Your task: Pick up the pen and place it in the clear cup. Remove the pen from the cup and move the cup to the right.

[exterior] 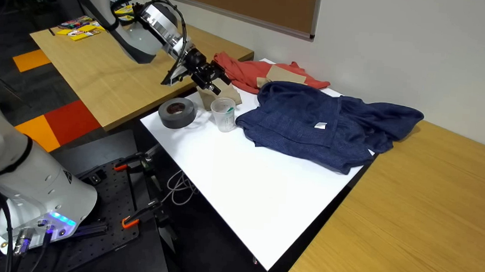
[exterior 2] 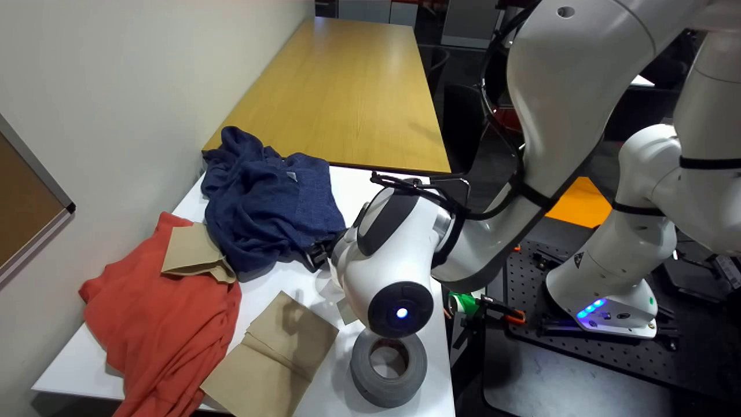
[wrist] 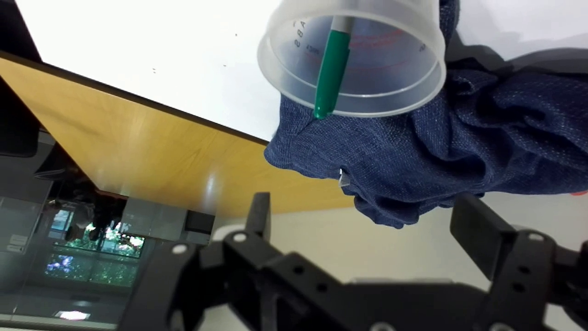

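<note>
The robot arm (exterior 2: 393,249) reaches in from the right over the white desk (exterior 2: 350,194), its tool (exterior 2: 315,255) partly hidden, and covers most of a clear cup (exterior 2: 327,284). Near right lies a gray tape roll (exterior 2: 385,395), brown paper (exterior 2: 283,341) to its left. A red cloth (exterior 2: 162,318) spreads at left, folded paper (exterior 2: 194,249) partly on it; a blue garment (exterior 2: 266,202) lies farther back. A wooden table (exterior 2: 341,92) stands beyond.

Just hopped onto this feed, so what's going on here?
The robot's gripper hangs open, holding nothing. The green pen leans inside the clear cup, green end up. The cup stands on the white tabletop, between the grey tape roll and the blue garment, with the gripper apart from it. Taking the pen back out is yet to be done.
</note>
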Robot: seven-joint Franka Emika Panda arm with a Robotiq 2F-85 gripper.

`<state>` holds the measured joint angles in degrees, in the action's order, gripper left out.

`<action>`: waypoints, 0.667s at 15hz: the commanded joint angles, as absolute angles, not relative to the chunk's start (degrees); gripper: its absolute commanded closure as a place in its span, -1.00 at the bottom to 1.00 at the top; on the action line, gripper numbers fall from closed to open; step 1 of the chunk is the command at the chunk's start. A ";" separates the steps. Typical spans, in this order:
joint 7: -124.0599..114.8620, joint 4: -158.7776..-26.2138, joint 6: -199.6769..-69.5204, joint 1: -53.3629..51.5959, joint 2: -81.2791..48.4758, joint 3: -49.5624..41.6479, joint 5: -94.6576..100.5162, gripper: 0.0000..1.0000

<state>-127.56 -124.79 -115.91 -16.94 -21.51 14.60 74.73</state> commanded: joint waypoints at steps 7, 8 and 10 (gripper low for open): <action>-128.18 -128.02 -124.74 -14.08 -19.42 13.63 74.08 -0.46; -128.28 -128.32 -125.60 -13.90 -19.30 13.55 74.08 -0.37; -128.71 -129.12 -126.97 -13.71 -18.92 13.46 74.05 -0.03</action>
